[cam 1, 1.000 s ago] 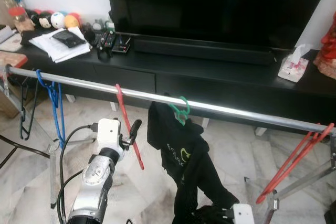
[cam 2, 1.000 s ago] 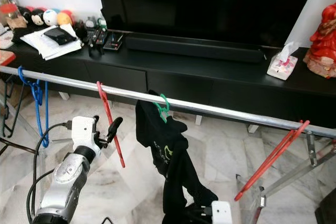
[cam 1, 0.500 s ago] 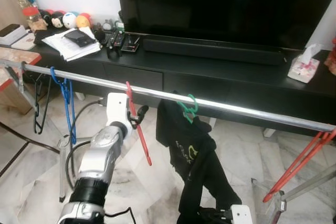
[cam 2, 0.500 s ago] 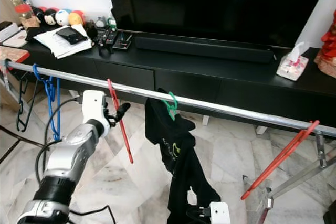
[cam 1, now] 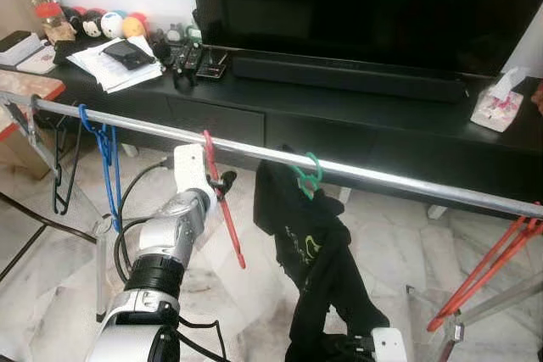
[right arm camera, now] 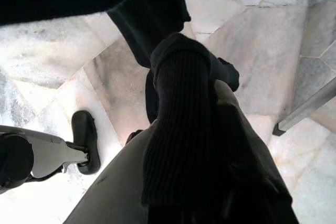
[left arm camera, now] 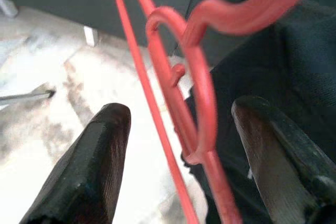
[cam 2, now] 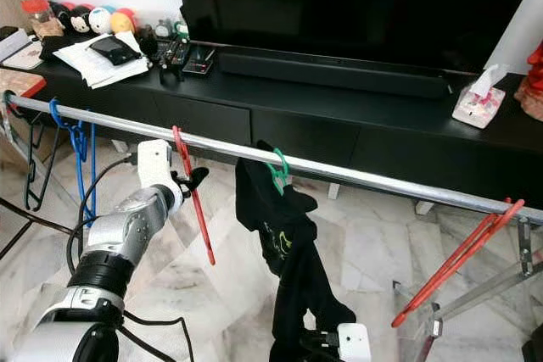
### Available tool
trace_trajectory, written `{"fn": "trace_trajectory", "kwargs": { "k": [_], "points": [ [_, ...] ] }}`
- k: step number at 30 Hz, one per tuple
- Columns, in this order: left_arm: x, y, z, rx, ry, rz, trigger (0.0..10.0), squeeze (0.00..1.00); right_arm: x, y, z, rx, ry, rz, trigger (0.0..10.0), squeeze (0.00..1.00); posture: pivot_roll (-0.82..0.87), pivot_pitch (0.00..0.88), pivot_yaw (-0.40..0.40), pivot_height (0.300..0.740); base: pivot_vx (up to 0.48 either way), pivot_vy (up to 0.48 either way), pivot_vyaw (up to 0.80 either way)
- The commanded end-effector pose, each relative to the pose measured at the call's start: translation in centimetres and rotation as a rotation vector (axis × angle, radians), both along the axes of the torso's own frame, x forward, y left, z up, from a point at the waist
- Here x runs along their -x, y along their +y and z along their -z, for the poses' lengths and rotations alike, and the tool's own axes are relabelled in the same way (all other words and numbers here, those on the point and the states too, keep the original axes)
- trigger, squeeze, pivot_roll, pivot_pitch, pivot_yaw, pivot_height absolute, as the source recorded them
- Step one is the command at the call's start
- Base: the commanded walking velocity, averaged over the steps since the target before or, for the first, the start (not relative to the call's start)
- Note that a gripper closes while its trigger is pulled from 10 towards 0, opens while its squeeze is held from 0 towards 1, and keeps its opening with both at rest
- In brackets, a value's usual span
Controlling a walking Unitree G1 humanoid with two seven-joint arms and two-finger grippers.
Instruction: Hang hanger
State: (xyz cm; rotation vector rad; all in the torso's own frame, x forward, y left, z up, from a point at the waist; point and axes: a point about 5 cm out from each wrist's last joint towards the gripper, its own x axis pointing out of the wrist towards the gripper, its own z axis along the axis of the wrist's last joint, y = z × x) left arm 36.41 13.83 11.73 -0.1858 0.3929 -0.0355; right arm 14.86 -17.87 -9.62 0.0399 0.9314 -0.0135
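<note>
A red hanger (cam 1: 224,214) hangs by its hook from the silver rail (cam 1: 382,177), left of centre. My left gripper (cam 1: 222,182) is raised just under the rail at the hanger's neck. In the left wrist view it is open, and the red hanger (left arm camera: 197,93) runs through the gap between the fingers (left arm camera: 100,150) without being pinched. A black garment (cam 1: 307,247) hangs on a green hanger (cam 1: 307,171) to the right. My right wrist (cam 1: 386,347) sits low beneath it, with the garment's dark sleeve (right arm camera: 178,124) draped close across its camera.
A blue hanger (cam 1: 106,158) and a black hanger (cam 1: 59,171) hang at the rail's left end, and red hangers (cam 1: 484,273) at its right end. Behind the rail stands a black TV stand (cam 1: 382,116) with a TV (cam 1: 365,6), papers and a tissue box (cam 1: 497,108). The floor is marble.
My left arm has moved a little, bringing its gripper to the red hanger's neck. The camera has shifted too. The hanger stays on the rail.
</note>
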Motion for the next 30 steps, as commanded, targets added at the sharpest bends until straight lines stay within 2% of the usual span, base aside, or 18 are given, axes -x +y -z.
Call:
{"fn": "trace_trajectory", "kwargs": {
  "k": [1, 9, 10, 13, 14, 30],
  "points": [
    [-0.26, 0.43, -0.05, -0.049, 0.014, -0.02, 10.0, 0.0, 0.12, -0.07, 0.04, -0.001, 0.005, -0.002, 10.0, 0.0, -0.04, 0.064, -0.007, 0.74, 0.0, 0.0, 0.0],
    [-0.38, 0.7, 0.28, -0.096, 0.02, -0.039, 10.0, 0.0, 0.17, -0.1, 0.07, -0.002, 0.01, -0.006, 10.0, 0.0, -0.04, 0.066, -0.009, 0.74, 0.0, 0.0, 0.0],
    [-0.4, 0.7, 0.29, -0.097, 0.018, -0.042, 4.7, 0.0, 0.17, -0.1, 0.07, -0.002, 0.01, -0.006, 10.0, 0.0, -0.04, 0.066, -0.009, 0.74, 0.0, 0.0, 0.0],
    [-0.42, 0.74, 0.29, -0.101, 0.015, -0.047, 4.7, 0.0, 0.17, -0.1, 0.07, -0.002, 0.01, -0.006, 10.0, 0.0, -0.04, 0.066, -0.009, 0.74, 0.0, 0.0, 0.0],
    [-0.42, 0.8, 0.31, -0.103, 0.014, -0.051, 0.0, 0.0, 0.17, -0.09, 0.07, -0.003, 0.01, -0.007, 10.0, 0.0, -0.04, 0.066, -0.009, 0.74, 0.0, 0.0, 0.0],
    [-0.52, 0.45, 0.22, -0.099, -0.015, -0.016, 0.0, 0.0, 0.12, -0.02, 0.06, -0.005, 0.01, -0.008, 10.0, 0.0, -0.03, 0.059, -0.007, 0.74, 0.0, 0.0, 0.0]
  ]
}}
